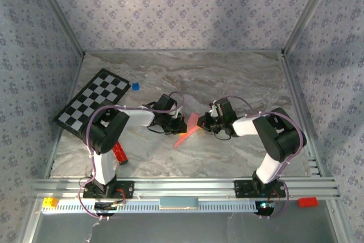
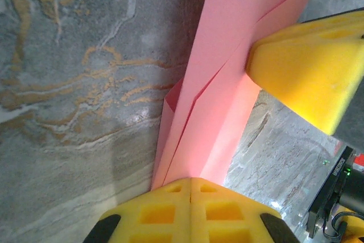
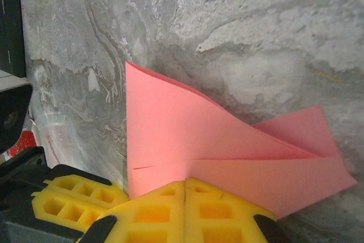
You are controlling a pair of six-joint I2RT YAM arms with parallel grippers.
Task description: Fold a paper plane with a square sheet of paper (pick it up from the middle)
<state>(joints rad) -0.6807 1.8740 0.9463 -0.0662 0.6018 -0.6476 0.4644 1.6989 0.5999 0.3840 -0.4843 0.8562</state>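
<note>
The plane (image 1: 189, 131) is at mid-table, between the two claws and pinched by both. The left claw (image 1: 177, 124) reaches it from the left and the right claw (image 1: 206, 122) from the right. The two stand close together, with the pink paper bridging them. Its narrow end slants toward the near edge and to the left. Whether that tip touches the table (image 1: 239, 78) I cannot tell.

In the left wrist view, the left claw's yellow fingers (image 2: 165, 211) are pressed flat together. The plane comes straight out of their seam and runs up the frame as a long folded strip with a centre crease and layered flaps. Farther along it, a finger (image 2: 307, 66) of the right claw bears on the strip's right side.

In the right wrist view, the right claw's fingers (image 3: 219, 209) are likewise closed on the paper. The plane fans out from between them, with one flap rising to a sharp corner at upper left and other layers spreading to the right. A pad (image 3: 68, 200) of the left claw sits just beside the paper's left edge.

The checkerboard (image 1: 94, 102) lies far left, with a blue cube (image 1: 135, 86) just off its right corner. A red bar (image 1: 119, 153) lies by the left arm. All three are well apart from the plane.
</note>
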